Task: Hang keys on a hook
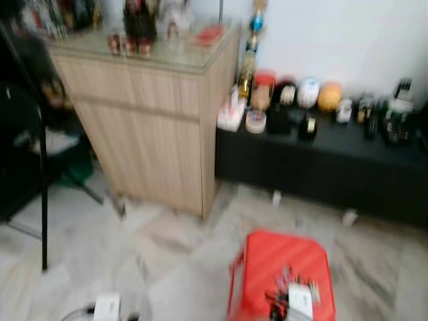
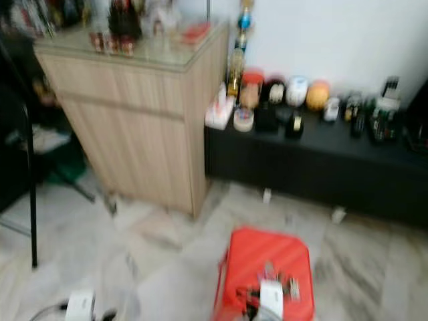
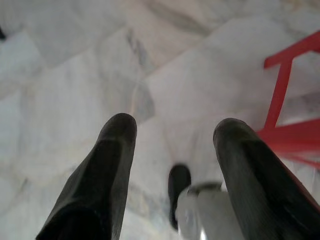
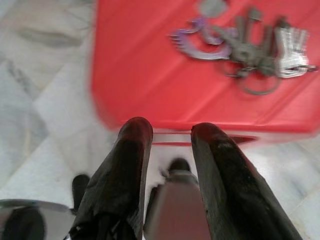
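Keys (image 4: 250, 45) lie in a bunch on the red stool (image 4: 150, 75). My right gripper (image 4: 167, 132) hangs just short of its edge, fingers narrowly parted, empty. My left gripper (image 3: 172, 130) points at the marble floor (image 3: 65, 100), fingers wide, empty.

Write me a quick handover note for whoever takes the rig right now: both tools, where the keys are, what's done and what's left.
Left tool: open, empty, hanging over bare marble floor beside the red stool's legs.
Right tool: open, empty, hanging just short of the stool's near edge, pointed toward the keys.
Keys: a bunch lying on top of the red stool, untouched.
Hook: I can't make one out; the head views are blurred.
Done: the robot stands in front of the stool.
Left: pick up the keys, likely with the right tool since it's nearer, find the hook, and hang them.
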`<state>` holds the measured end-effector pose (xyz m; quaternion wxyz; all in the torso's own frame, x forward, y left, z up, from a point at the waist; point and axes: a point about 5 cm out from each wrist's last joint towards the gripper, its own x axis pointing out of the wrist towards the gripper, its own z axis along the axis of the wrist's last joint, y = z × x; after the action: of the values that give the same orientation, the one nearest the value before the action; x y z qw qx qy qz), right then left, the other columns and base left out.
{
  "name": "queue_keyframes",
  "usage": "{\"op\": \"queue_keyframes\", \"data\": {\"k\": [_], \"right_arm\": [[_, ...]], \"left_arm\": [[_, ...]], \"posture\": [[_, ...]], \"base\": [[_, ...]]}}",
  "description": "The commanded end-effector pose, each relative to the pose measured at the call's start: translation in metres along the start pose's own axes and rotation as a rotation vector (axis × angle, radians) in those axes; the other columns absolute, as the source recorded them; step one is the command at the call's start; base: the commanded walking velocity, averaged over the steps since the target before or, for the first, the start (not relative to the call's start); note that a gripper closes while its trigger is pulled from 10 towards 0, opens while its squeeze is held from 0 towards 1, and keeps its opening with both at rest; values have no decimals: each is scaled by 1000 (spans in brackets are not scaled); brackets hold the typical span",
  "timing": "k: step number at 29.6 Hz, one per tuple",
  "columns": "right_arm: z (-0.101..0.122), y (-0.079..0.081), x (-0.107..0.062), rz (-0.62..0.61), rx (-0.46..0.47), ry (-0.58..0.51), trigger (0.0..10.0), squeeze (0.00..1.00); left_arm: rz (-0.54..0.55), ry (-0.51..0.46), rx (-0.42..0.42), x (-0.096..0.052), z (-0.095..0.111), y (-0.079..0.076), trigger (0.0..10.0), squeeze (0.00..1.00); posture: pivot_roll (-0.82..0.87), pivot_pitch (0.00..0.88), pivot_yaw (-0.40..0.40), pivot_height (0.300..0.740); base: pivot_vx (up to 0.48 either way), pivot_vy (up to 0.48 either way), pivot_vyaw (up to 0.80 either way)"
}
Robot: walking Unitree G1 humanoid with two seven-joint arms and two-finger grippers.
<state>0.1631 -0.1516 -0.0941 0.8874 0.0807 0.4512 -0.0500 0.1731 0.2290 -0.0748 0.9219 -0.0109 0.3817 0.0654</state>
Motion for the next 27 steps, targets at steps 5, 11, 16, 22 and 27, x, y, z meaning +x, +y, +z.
{"op": "queue_keyframes", "data": {"k": [5,11,16,22,27], "right_arm": [[1,-4,-1,-21,1,-32,10000,0],[7,-6,-3,-33,23,-125,10000,0],[77,-4,0,-67,-13,-413,10000,0],[95,-6,-11,-49,7,-592,10000,0],[100,-4,-18,-13,-22,-673,10000,0]], "left_arm": [[11,-3,-10,-1,-2,0,10000,0],[24,-98,-31,1,14,6,10000,0],[45,-256,-88,2,41,14,10000,0],[-10,-456,-46,-4,68,6,10000,0],[-35,-544,-30,-11,77,0,10000,0]], "posture": [[80,16,-24,740],[77,10,-35,740],[56,7,-44,740],[50,0,-65,740],[50,0,-71,740]], "base": [[0,0,0],[0,0,0],[0,0,0],[0,0,0],[0,0,0]]}}
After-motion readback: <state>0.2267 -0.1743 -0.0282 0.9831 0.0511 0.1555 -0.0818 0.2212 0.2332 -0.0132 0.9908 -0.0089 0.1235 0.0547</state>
